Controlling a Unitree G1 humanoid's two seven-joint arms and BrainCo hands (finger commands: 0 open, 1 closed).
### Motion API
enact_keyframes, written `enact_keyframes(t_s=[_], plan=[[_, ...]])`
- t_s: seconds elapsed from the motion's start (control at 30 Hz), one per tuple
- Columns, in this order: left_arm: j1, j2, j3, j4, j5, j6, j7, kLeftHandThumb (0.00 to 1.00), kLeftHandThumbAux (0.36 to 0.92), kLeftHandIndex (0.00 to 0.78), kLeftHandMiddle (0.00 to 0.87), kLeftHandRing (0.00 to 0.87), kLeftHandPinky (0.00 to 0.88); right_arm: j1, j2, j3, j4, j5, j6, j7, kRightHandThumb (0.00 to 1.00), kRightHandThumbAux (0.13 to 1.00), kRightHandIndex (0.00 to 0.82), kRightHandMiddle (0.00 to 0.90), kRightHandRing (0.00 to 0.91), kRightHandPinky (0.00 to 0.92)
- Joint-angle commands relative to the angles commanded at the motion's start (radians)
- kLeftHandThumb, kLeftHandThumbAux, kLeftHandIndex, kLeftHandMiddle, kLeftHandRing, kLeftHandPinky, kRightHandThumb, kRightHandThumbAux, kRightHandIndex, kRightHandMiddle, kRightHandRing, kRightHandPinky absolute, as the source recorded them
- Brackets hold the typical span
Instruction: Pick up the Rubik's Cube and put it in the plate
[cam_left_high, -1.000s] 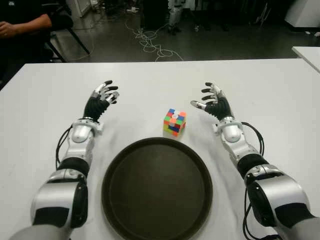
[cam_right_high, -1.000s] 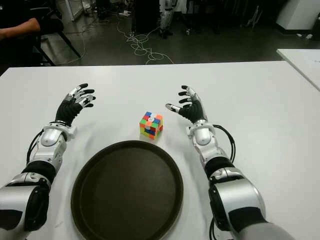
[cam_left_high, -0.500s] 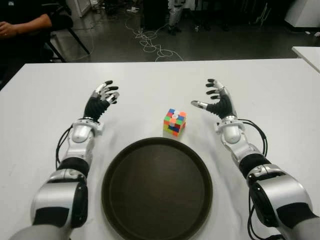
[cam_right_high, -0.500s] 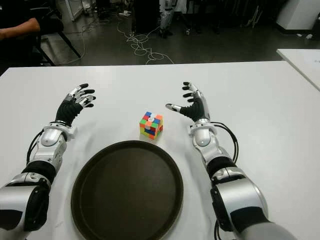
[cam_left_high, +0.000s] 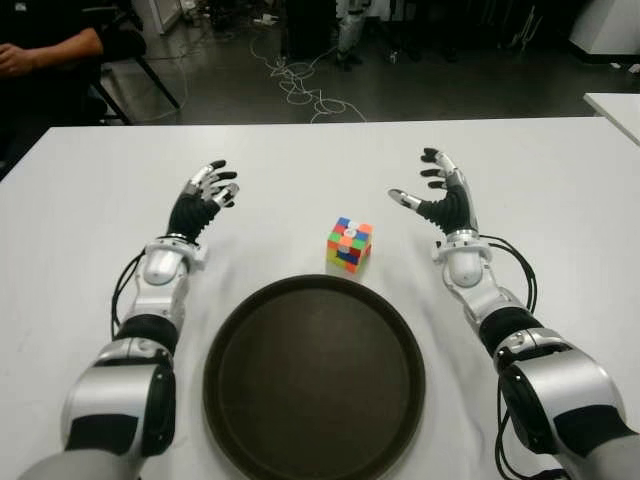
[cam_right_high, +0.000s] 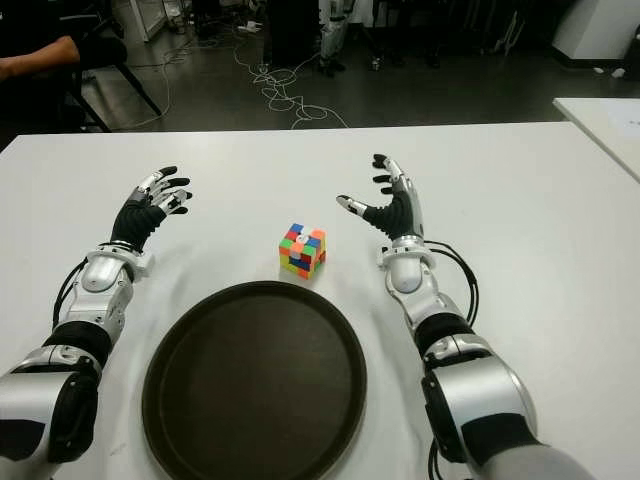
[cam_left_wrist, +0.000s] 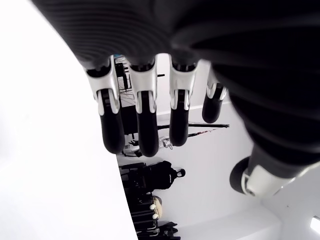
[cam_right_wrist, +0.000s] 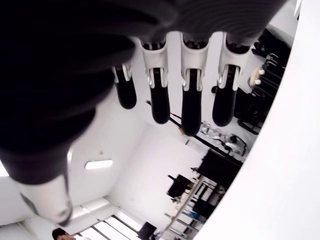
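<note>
The Rubik's Cube (cam_left_high: 349, 244) sits on the white table (cam_left_high: 300, 170), just beyond the far rim of the round dark plate (cam_left_high: 314, 377). My right hand (cam_left_high: 437, 196) is raised to the right of the cube, apart from it, with fingers spread and thumb (cam_left_high: 404, 199) pointing toward the cube. It holds nothing. My left hand (cam_left_high: 203, 198) shows to the left of the cube, farther off, fingers relaxed and holding nothing. Both wrist views show only extended fingers (cam_right_wrist: 191, 90) and the room beyond.
A person's arm (cam_left_high: 45, 50) and a chair show beyond the table's far left corner. Cables (cam_left_high: 300, 85) lie on the floor behind the table. Another white table (cam_left_high: 615, 105) edge stands at the far right.
My right hand has lifted and tilted more upright, drifting slightly right and away from the cube. The cube, plate and left hand have not moved.
</note>
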Motion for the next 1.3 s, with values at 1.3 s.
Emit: enact_keyframes(t_s=[1.3], plan=[[0.002, 0.018, -0.005, -0.002, 0.008, -0.004, 0.011, 0.157, 0.59, 0.135, 0.219, 0.257, 0.314, -0.081, 0.032, 0.238, 0.073, -0.217, 0.1, -0.016, 0.0, 0.718, 0.156, 0.167, 0.212, 0.274]])
